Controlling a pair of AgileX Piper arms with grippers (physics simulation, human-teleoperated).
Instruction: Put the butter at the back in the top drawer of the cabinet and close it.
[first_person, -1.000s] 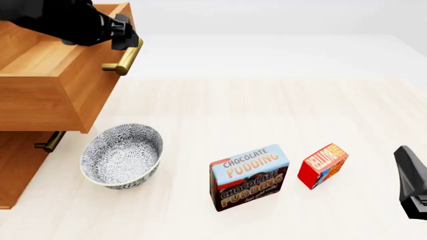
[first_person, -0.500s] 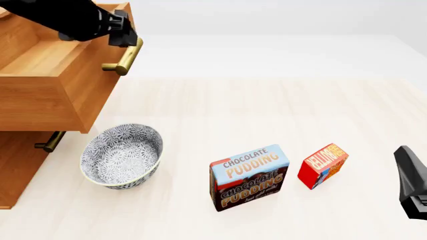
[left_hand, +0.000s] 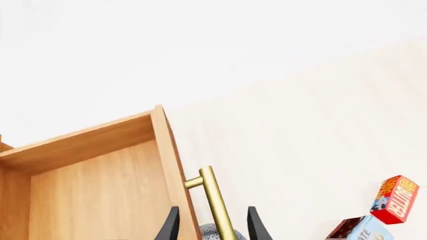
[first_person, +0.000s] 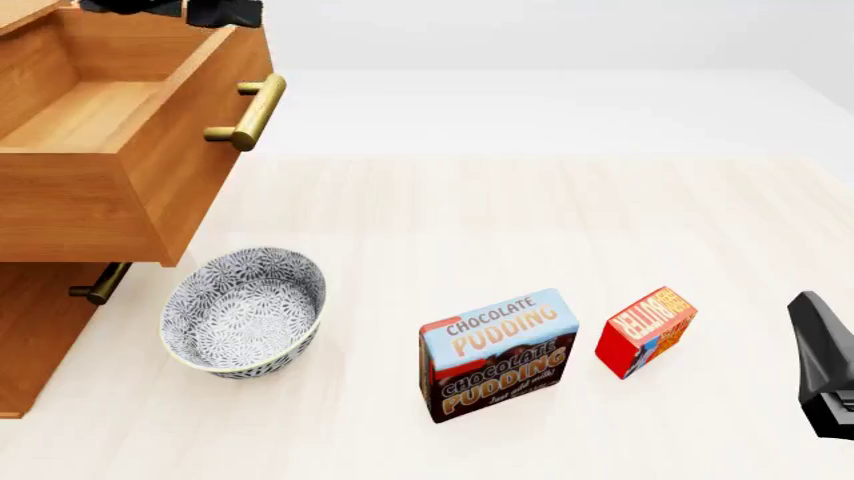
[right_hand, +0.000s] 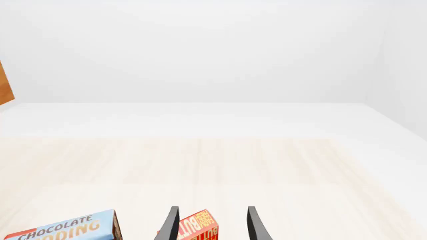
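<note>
The butter (first_person: 646, 331), a small red box with an orange top, lies on the table to the right of the pudding box. My right gripper (right_hand: 212, 210) is open to the right of it, and the butter (right_hand: 199, 228) shows between its fingers. The top drawer (first_person: 94, 120) of the cabinet (first_person: 38, 335) is pulled out and holds nothing that I can see. Its brass handle (first_person: 248, 112) is free. My left gripper (left_hand: 213, 210) is open and hangs above that handle (left_hand: 215, 197). In the front view only a black tip of the left gripper (first_person: 220, 10) shows at the top edge.
A patterned grey bowl (first_person: 244, 312) stands in front of the cabinet, below the open drawer. The chocolate pudding box (first_person: 501, 355) stands upright between bowl and butter. A lower drawer's handle (first_person: 100, 283) sticks out under the open drawer.
My left arm has let go of the top drawer's handle and risen up and back, nearly out of the front view. The drawer stays open. The right arm has not moved.
</note>
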